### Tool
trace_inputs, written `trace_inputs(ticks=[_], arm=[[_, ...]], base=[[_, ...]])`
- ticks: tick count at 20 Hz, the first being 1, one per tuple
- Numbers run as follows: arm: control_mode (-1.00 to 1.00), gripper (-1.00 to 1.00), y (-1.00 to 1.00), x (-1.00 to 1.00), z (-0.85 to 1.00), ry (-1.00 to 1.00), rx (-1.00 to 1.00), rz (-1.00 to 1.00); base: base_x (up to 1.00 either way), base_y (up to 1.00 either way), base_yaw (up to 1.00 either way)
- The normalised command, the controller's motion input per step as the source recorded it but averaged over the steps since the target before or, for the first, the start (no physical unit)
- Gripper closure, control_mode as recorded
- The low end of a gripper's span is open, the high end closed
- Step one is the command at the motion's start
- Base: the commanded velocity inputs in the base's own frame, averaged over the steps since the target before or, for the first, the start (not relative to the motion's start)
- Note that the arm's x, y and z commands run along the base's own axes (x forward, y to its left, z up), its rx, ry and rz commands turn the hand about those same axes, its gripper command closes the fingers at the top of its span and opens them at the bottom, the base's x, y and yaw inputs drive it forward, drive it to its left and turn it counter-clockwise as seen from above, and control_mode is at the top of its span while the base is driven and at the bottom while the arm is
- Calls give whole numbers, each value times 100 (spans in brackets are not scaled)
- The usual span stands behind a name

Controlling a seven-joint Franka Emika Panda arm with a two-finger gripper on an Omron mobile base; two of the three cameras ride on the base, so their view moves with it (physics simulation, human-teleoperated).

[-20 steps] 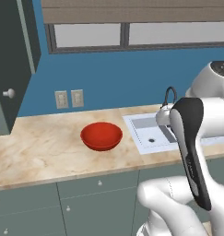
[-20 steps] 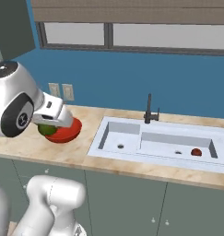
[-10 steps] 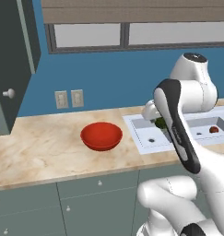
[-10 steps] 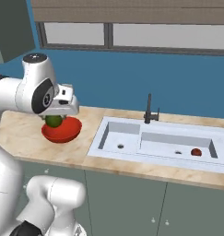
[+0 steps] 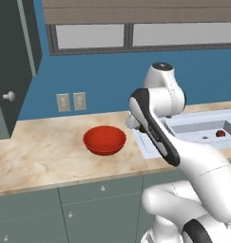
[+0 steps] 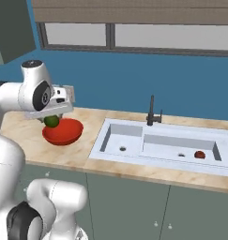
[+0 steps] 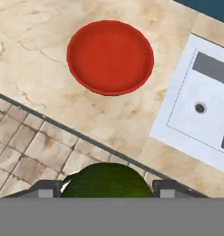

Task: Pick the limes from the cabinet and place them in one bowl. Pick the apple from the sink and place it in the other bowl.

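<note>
Cabinet sits at my far left in the left base view, its dark door swung open with a pale knob showing. Next along, on the marbled counter, I see the red bowl, empty in the hand view, where it lies near the top with bare counter around it. Just right of the bowl comes my gripper, held above the counter between bowl and sink; in the right base view it hangs at the bowl's far rim. Its fingers are pinching a lime, which bulges dark green between the two tips at the bottom of the hand view and shows as a green ball under the hand in the right base view. Further right is the sink, its black faucet at the back edge. A small red apple rests in the right basin, well apart from the gripper.
</note>
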Motion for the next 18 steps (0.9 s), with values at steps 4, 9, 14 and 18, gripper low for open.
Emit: trace_inputs(ticks=[4,9,14,18], arm=[[-100,100,43,64,-15,20,-6,15],[-100,100,44,69,-14,21,-7,12],[-100,100,8,67,-34,9,-5,10],[-100,100,7,53,-39,0,-1,7]], base=[[0,0,0],[0,0,0],[0,0,0],[0,0,0]])
